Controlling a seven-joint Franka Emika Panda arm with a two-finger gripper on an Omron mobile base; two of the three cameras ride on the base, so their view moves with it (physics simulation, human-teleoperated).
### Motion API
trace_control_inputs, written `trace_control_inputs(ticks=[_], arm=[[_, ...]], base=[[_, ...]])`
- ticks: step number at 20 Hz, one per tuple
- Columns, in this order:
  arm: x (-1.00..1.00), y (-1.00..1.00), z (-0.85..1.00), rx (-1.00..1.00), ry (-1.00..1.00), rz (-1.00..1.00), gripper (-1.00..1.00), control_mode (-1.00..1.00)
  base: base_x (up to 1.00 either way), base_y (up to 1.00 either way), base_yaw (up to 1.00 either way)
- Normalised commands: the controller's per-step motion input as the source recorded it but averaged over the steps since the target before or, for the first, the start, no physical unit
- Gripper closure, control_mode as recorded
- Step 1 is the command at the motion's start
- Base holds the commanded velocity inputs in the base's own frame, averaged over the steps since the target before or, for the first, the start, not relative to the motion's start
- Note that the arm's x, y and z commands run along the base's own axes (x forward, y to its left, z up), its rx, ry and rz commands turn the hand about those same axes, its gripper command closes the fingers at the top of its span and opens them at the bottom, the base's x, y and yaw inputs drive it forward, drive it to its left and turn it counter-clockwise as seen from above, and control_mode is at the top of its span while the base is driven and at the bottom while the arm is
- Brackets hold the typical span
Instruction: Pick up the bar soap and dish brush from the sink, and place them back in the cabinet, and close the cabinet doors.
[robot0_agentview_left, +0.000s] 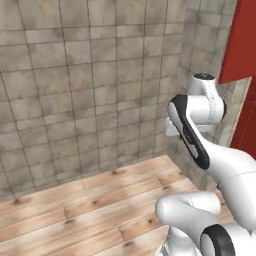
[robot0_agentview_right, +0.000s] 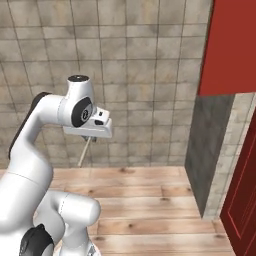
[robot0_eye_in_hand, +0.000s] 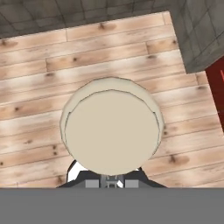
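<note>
Brush (robot0_eye_in_hand: 111, 131) held in the closed pincer (robot0_agentview_right: 89, 138): from the hand camera a round, pale cream disc seen end-on just past the fingertips; from the right base camera a thin pale stick slanting down below the pincer. Wooden floor (robot0_eye_in_hand: 39, 87) lies beneath it, a red cabinet (robot0_agentview_right: 232, 45) off to the pincer's right.

Both base cams are sitting behind the white arm (robot0_agentview_left: 210, 165), looking fwd/down at the beige tiled wall (robot0_agentview_left: 85, 85) & pale wooden plank floor (robot0_agentview_right: 150, 200); hand cam is looking straight down, close above a round cream disc (robot0_eye_in_hand: 111, 131).
</note>
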Motion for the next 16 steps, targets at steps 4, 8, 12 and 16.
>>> trace_control_inputs(ticks=[4,8,12,16], arm=[[0.00,0.00,0.00,0.00,0.00,0.00,1.00,1.00],[0.00,0.00,0.00,0.00,0.00,0.00,1.00,1.00],[0.00,0.00,0.00,0.00,0.00,0.00,1.00,1.00],[0.00,0.00,0.00,0.00,0.00,0.00,1.00,1.00]], base=[[0.21,0.00,-0.43],[0.23,0.00,-0.42],[0.28,0.00,-0.40],[0.42,0.02,-0.37]])
